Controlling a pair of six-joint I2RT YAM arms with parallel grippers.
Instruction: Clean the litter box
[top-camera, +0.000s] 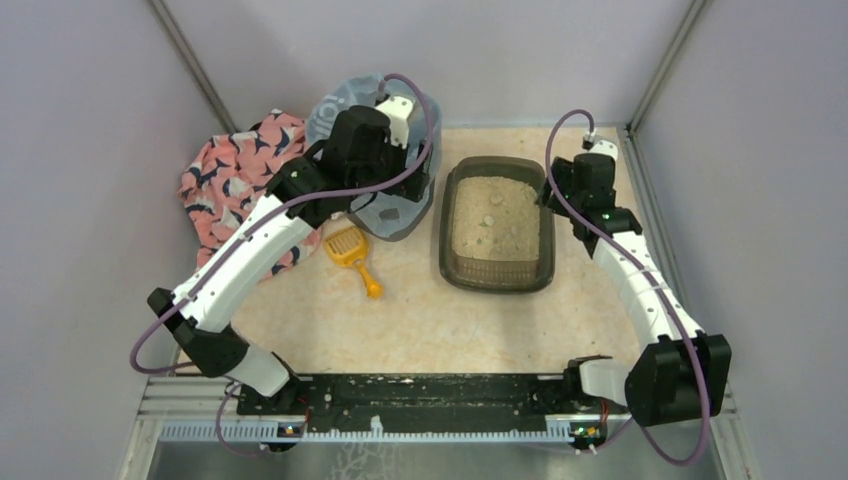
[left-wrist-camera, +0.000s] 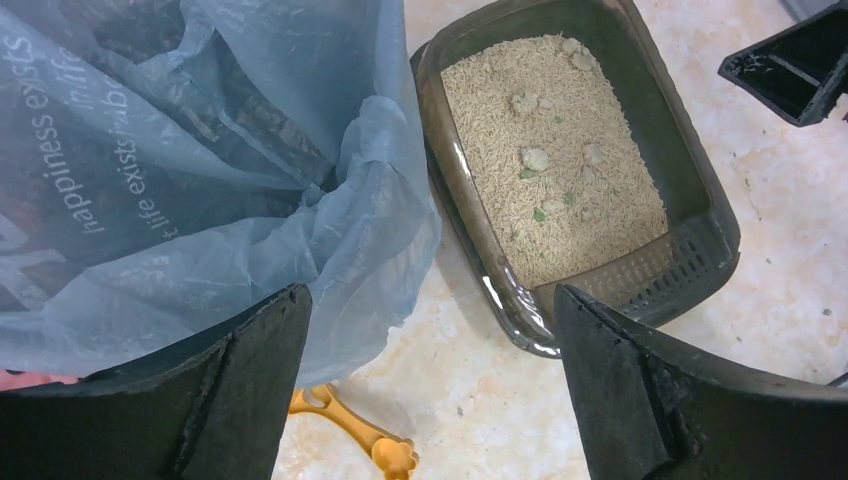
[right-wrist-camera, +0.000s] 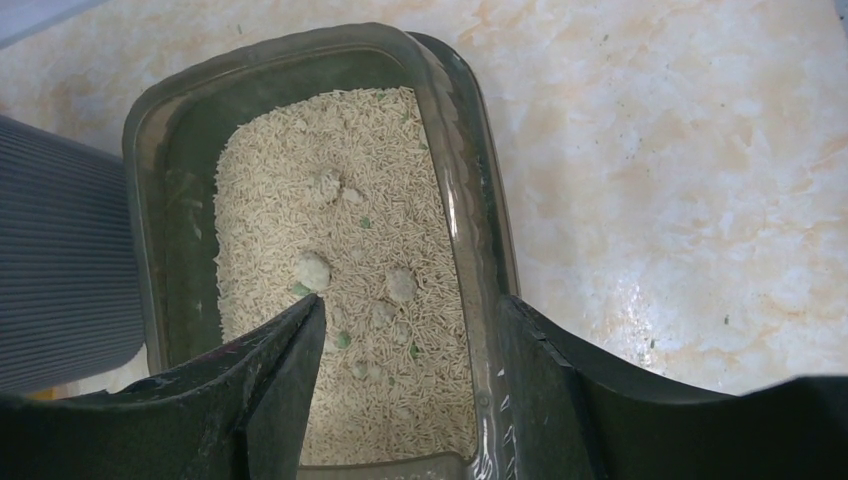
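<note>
The litter box (top-camera: 497, 278) is a shallow dark tray of beige litter right of centre, with pale clumps (right-wrist-camera: 312, 268) and green specks in the litter. My right gripper (top-camera: 556, 195) is open and straddles the box's right wall (right-wrist-camera: 478, 230). One of its fingers (right-wrist-camera: 285, 370) is over the litter and the other is outside the wall. My left gripper (left-wrist-camera: 430, 292) hangs open and holds nothing. It is above the edge of the blue-bagged bin (left-wrist-camera: 200, 170), between the bin and the litter box rim (left-wrist-camera: 455, 170).
A yellow scoop (top-camera: 350, 250) lies on the table in front of the bin, its handle (left-wrist-camera: 360, 435) below my left fingers. A pink patterned cloth (top-camera: 240, 175) lies left of the bin. A ribbed grey surface (right-wrist-camera: 60, 260) stands beside the box. Walls enclose the table.
</note>
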